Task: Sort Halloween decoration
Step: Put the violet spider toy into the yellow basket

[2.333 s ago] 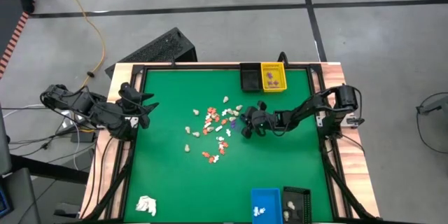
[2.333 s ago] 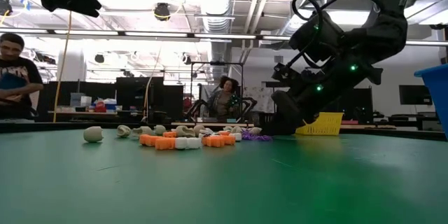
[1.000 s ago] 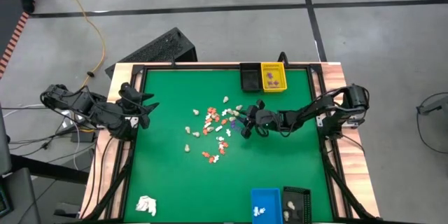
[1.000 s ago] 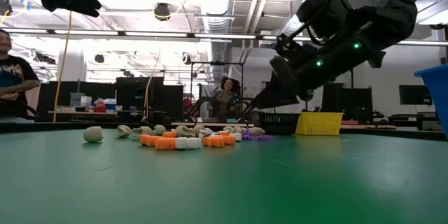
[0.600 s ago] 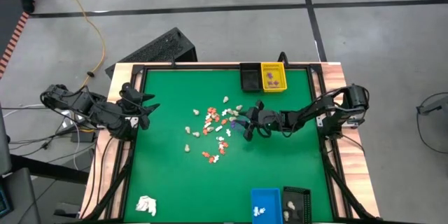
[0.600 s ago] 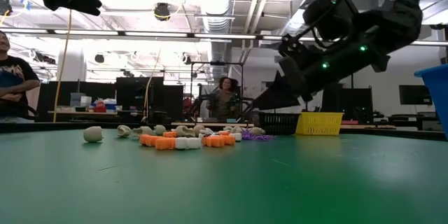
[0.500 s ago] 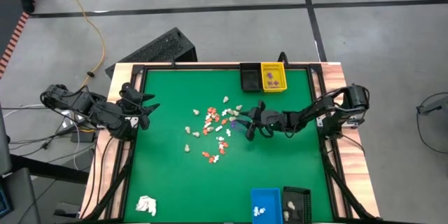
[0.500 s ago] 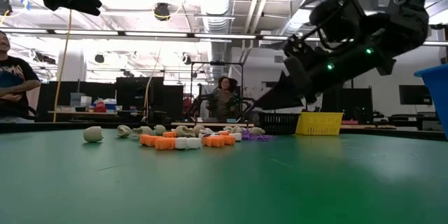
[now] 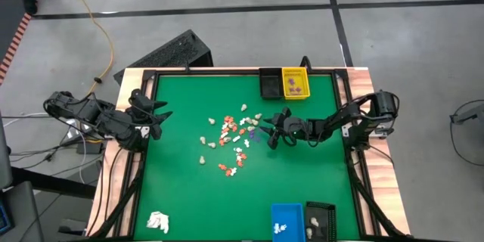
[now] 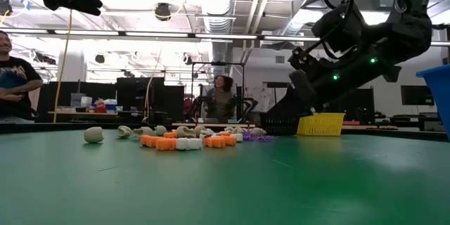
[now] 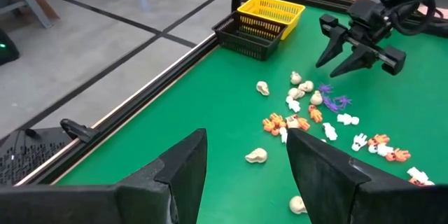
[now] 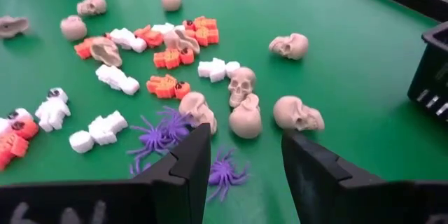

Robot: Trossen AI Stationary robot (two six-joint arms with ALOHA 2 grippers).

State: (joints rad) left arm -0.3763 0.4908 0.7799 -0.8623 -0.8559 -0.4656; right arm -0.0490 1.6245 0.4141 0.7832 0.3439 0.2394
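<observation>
The right gripper hangs low over the green counter, just at the right edge of the scattered Halloween decoration. Its jaws stand apart with nothing between them; in the right wrist view the two dark fingers frame bare green and a purple spider lying almost directly between and below them. A second purple spider sits just beside it, toward the heap, with three beige skulls close beyond. So the nearest pieces lie straight ahead of the jaws and slightly down, not off to a side.

The spiders sprawl flat with thin legs out all round, so I see no real long axis to line up with; my guess is that the jaws only need to drop onto the body of the near one. The skulls are crowded against it, which could mean a nudge or a double pick.

The rest of the pieces, orange, white and beige, spread across the middle of the counter, well apart from the yellow bin and the black bin at the far edge. The yellow one already holds some purple bits.

The left gripper waits at the left edge, jaws wide and empty, much farther from the pile than the right.
</observation>
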